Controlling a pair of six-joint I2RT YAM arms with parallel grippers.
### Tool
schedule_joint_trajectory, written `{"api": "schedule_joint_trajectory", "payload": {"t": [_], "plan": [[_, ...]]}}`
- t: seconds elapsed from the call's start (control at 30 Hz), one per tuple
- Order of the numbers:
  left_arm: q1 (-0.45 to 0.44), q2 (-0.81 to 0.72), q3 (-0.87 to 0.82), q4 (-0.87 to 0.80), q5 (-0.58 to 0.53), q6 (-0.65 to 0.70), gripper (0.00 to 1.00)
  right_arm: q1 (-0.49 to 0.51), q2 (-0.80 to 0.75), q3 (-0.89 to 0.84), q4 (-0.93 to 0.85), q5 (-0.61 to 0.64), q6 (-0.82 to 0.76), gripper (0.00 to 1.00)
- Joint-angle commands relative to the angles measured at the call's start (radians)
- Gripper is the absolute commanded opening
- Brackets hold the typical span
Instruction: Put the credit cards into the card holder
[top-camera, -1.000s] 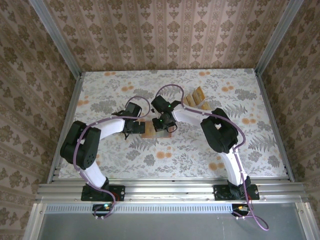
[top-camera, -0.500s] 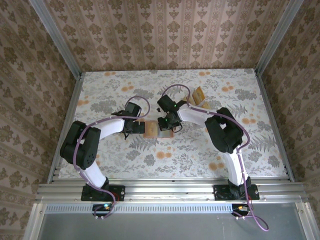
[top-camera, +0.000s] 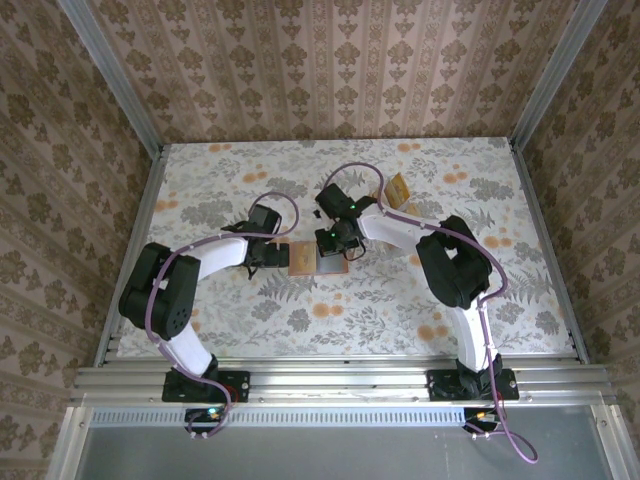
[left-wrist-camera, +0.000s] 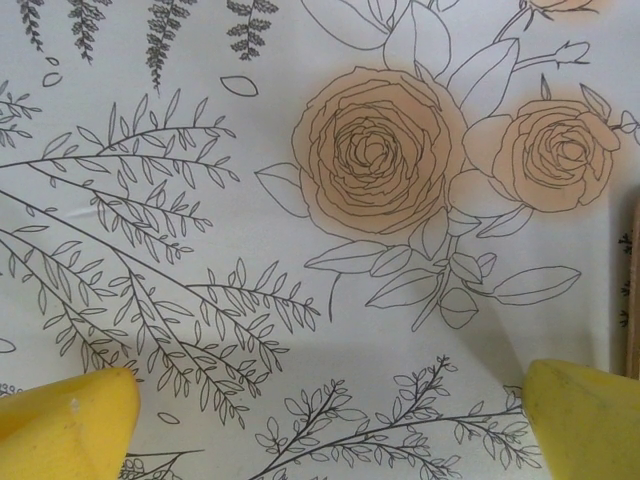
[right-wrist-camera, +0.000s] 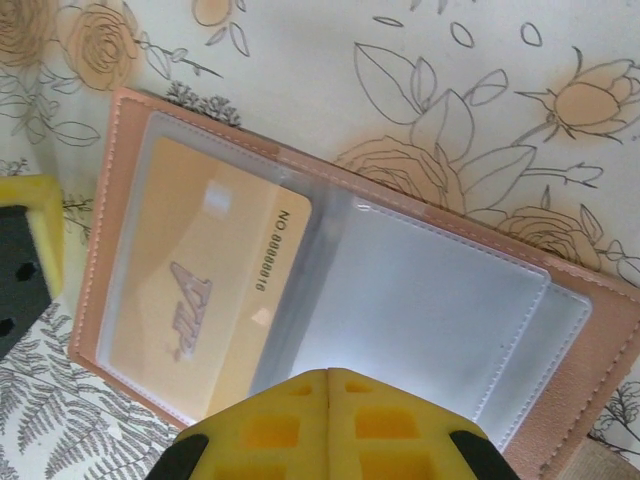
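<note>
Drawing back with fingers (right-wrist-camera: 270, 430) together and empty, the right gripper (right-wrist-camera: 328, 385) leaves one golden-orange credit card (right-wrist-camera: 200, 290) pocketed in the flat salmon-pink card holder (right-wrist-camera: 575, 400), the left gripper (left-wrist-camera: 330, 400) spread apart alongside.

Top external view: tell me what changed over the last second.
The right arm swung its elbow out to the right, and the right gripper shifted slightly right at the card holder's right edge. Nothing was visibly taken or released. The card holder slid slightly right; the left gripper and the spare credit cards at the back stayed put.
</note>
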Motion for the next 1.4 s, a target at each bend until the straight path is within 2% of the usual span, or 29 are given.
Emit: {"api": "schedule_joint_trajectory", "payload": {"t": [0.0,0.33,1.37], "plan": [[0.007,-0.013,-0.027,-0.021,0.007,-0.007,1.0,0.017,0.015,0.046,-0.031,-0.021,0.001,0.0],[0.01,-0.003,-0.039,-0.01,0.011,-0.006,1.0,0.034,0.073,0.073,-0.032,-0.024,0.009,0.0],[0.008,0.025,-0.053,0.027,0.033,-0.01,1.0,0.047,0.118,0.085,-0.027,-0.032,0.013,0.0]]}}
